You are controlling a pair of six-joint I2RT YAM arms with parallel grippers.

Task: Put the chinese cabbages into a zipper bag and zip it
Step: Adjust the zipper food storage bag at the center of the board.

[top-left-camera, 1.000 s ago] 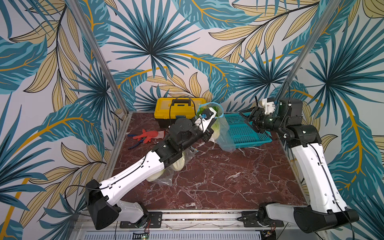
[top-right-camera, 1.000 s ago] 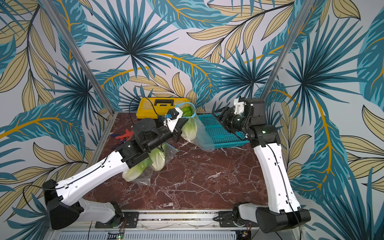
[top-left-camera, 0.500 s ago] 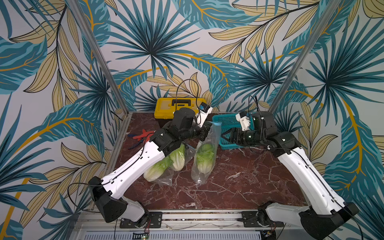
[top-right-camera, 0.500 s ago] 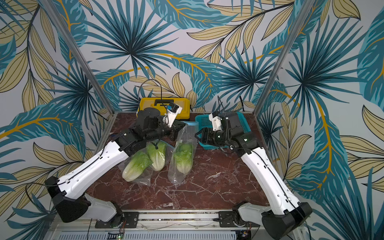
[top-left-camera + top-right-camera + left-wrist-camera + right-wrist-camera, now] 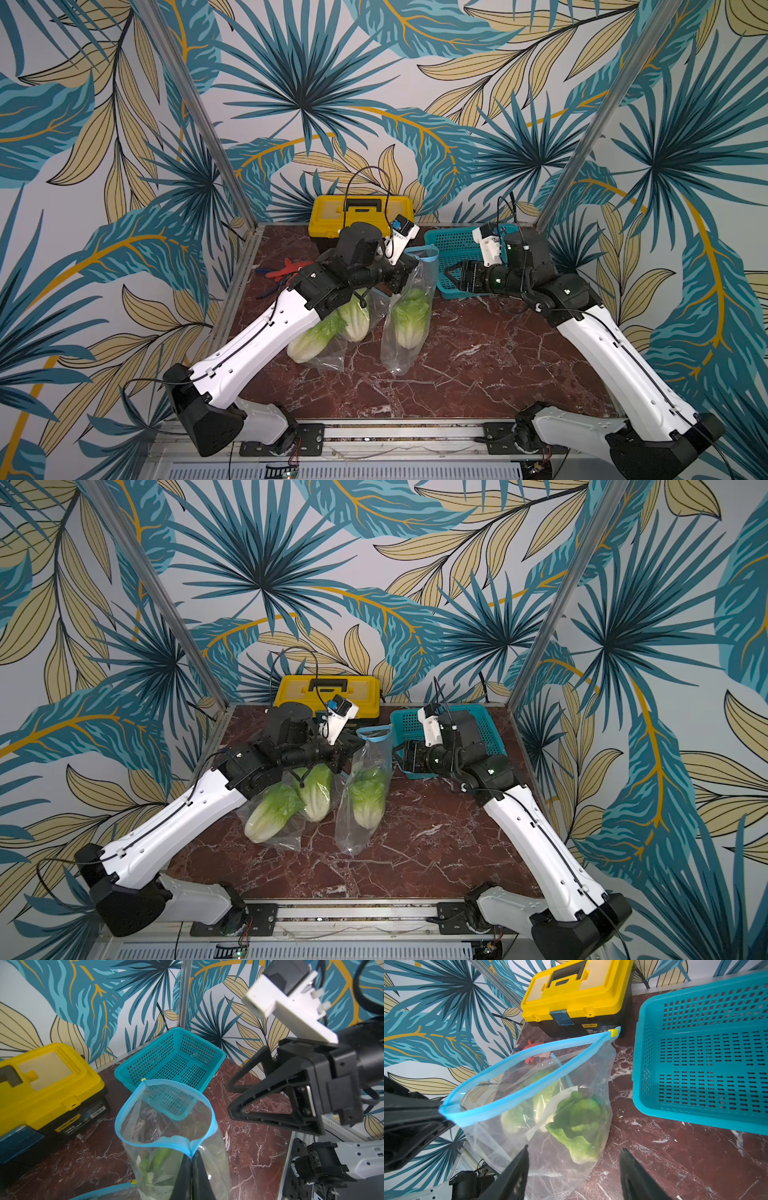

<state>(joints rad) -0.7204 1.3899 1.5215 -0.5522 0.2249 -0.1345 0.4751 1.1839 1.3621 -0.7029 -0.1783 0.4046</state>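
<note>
Three chinese cabbages are listed in both top views. One bagged head stands inside the zipper bag, whose bottom appears to rest on the desk. Two loose heads lie just beside it in separate clear film. The bag is hung by one rim corner from the clenched left tool. The right tool, spread and empty, is held near it.

Left wrist view: the blue rim is shown gaping and pinched at a single point. The yellow slider is parked at the far end.

Right wrist view: the bagged head is seen through the film, ahead of the parted fingers.

Hazards, as judged:
- The rim may be lost from so small a pinch, and the bag collapsed.
- Film may be snagged instead of the slider.
- The bag may be zipped with two heads left outside.
</note>
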